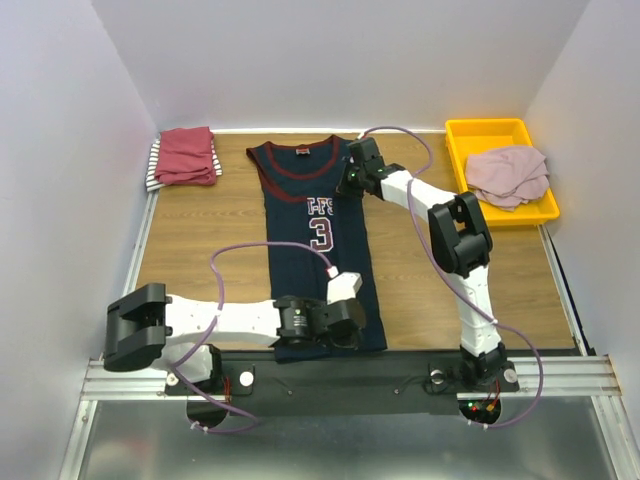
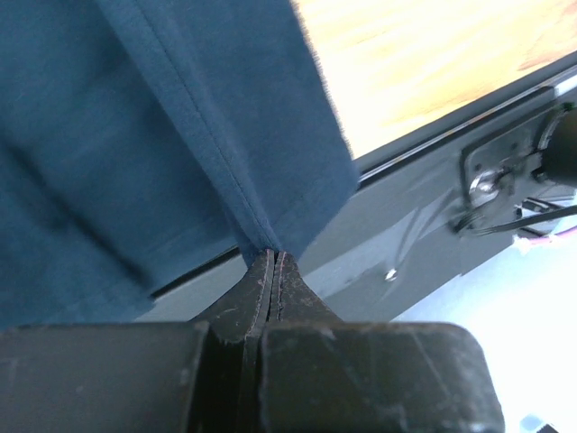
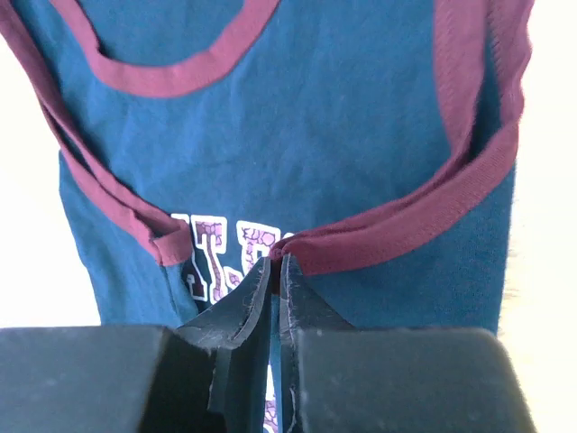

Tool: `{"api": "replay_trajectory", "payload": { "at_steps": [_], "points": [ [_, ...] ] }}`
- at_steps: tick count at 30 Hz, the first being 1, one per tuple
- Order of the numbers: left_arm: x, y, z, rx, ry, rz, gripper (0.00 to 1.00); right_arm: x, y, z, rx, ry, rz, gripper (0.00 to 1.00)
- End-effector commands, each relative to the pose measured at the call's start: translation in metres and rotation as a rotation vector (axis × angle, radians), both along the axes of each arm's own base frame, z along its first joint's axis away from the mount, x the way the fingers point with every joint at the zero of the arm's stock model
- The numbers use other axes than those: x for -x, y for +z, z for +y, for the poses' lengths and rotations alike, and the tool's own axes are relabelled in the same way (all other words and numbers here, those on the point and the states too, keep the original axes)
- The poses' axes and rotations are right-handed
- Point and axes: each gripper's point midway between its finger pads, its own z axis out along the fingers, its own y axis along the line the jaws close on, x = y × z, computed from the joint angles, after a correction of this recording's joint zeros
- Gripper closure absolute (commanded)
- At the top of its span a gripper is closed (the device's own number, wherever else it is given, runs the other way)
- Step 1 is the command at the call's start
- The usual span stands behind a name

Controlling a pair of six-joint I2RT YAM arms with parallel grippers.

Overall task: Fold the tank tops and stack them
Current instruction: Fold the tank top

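The navy jersey (image 1: 320,235) with maroon trim and a white 3 lies lengthwise down the middle of the table. My left gripper (image 1: 352,322) is shut on its hem a little left of the near right corner; the left wrist view shows the navy cloth (image 2: 135,135) pinched at the fingertips (image 2: 260,271). My right gripper (image 1: 352,178) is shut on the maroon trim (image 3: 406,225) by the jersey's lettering. A folded dark-red top (image 1: 186,154) lies on a striped one (image 1: 155,168) at the far left. A dusty-pink top (image 1: 508,176) lies crumpled in the yellow tray.
The yellow plastic tray (image 1: 490,132) stands at the far right corner. White walls close in the table on three sides. The black base rail (image 1: 330,375) runs along the near edge under the jersey's hem.
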Motion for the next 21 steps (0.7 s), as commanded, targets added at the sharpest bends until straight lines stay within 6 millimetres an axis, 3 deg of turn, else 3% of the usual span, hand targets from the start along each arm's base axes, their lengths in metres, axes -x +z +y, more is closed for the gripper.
{"api": "replay_trajectory", "payload": {
  "at_steps": [1,10,21],
  "points": [
    [0.004,-0.003,0.014,0.033,0.051,0.039,1.00,-0.013,0.016,0.012,-0.012,-0.032,-0.051,1.00],
    [0.016,-0.021,0.038,0.038,0.094,0.117,1.00,-0.013,0.024,0.034,-0.031,-0.011,-0.073,1.00],
    [0.021,-0.030,0.047,0.035,0.103,0.147,1.00,-0.011,0.009,0.046,-0.027,0.005,-0.058,1.00]
  ]
}}
